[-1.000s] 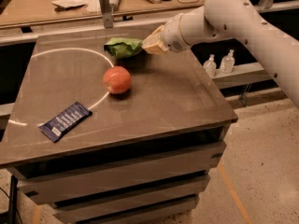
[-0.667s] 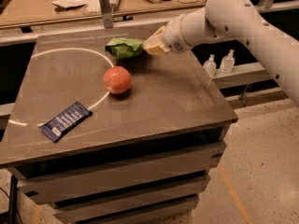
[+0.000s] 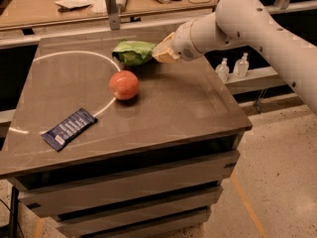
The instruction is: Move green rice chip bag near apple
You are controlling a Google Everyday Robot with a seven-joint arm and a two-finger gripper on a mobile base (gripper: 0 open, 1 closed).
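**Item 1: crinkly bright-green rice chip bag** [image 3: 132, 51]. Lies on the far part of the dark grey-brown tabletop [image 3: 188, 108], behind the apple and apart from it, with a strip of bare surface between. Long axis runs roughly left to right across the view. The right end points at the gripper, the left end towards the painted white arc [image 3: 74, 53].

**Item 2: round red-orange apple** [image 3: 124, 85]. Sits near the tabletop's middle, on the arc line, nearer the camera than the bag.

**Item 3: pale tan gripper** [image 3: 159, 53] on the white robot arm [image 3: 237, 19]. It is at the bag's right end, touching or all but touching it. Whether it is closed on the bag cannot be told.

**Item 4: flat dark-blue wrapper bar** [image 3: 69, 128]. Front left, well apart from the others, no part in the task.

**Step in hand (judged):** letting go of the bag at its right end; the transfer is not yet done.

**Next move calls for (judged):** opening fully to release the bag, then backing away from it without knocking the apple into a roll.
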